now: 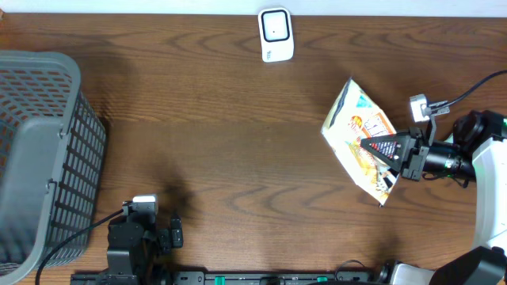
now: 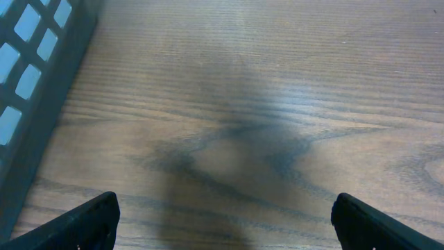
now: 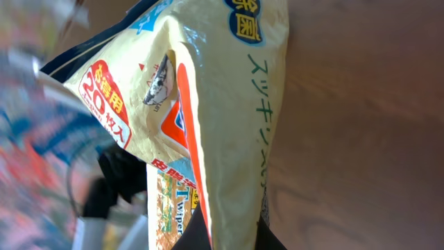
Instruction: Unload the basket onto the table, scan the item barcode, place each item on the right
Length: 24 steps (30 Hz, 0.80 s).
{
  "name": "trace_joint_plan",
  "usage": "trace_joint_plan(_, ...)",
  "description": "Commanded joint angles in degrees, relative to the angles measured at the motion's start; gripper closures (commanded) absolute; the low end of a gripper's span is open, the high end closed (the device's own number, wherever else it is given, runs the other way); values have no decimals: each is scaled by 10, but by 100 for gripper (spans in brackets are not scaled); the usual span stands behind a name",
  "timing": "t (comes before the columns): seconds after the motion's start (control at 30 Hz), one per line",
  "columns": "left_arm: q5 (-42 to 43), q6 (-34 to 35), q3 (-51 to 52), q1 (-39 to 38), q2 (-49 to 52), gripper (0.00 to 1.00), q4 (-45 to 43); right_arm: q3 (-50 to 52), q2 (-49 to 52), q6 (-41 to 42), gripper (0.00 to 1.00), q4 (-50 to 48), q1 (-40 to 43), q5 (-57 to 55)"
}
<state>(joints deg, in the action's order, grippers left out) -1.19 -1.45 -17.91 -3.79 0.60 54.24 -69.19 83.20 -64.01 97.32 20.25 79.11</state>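
Note:
The item is a yellow packet point(image 1: 352, 127) with orange and blue print, held tilted above the table at the right. My right gripper point(image 1: 382, 147) is shut on its lower part. In the right wrist view the packet point(image 3: 215, 104) fills the middle of the frame, and the right gripper point(image 3: 232, 235) pinches its edge between two dark fingers. No barcode shows in any view. A white scanner point(image 1: 276, 35) stands at the table's far edge, well apart from the packet. My left gripper point(image 2: 225, 226) rests open over bare wood at the near left, holding nothing.
A grey mesh basket point(image 1: 40, 150) takes up the left side of the table, and its wall point(image 2: 28, 83) shows at the left of the left wrist view. The left arm's base point(image 1: 135, 237) sits at the front edge.

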Motion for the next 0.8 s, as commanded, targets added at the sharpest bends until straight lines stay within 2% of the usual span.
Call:
trace_joint_plan(0.0, 6, 3, 2, 2, -3, 3, 23, -1, -8, -100, 99, 0, -10, 57)
trace_joint_plan(0.1, 6, 3, 2, 2, -3, 2, 23, -1, -8, -226, 99, 0, -14, 104)
trace_joint_plan(0.2, 6, 3, 2, 2, -3, 2, 23, 1, -8, -395, 99, -6, -31, 94)
trace_joint_plan(0.27, 6, 3, 2, 2, -3, 2, 23, 4, -4, -458, 99, -16, -43, 100)
trace_joint_plan(0.47, 6, 3, 2, 2, -3, 2, 23, 2, -2, -487, 99, -84, -99, 104)
trace_joint_plan(0.63, 6, 3, 2, 2, -3, 2, 23, 1, -5, -563, 99, -140, -161, 104)
trace_joint_plan(0.7, 6, 3, 2, 2, -3, 2, 23, 1, -4, -527, 99, -182, -169, 104)
trace_joint_plan(0.77, 6, 3, 2, 2, -3, 2, 23, 1, -3, -443, 99, -212, -169, 96)
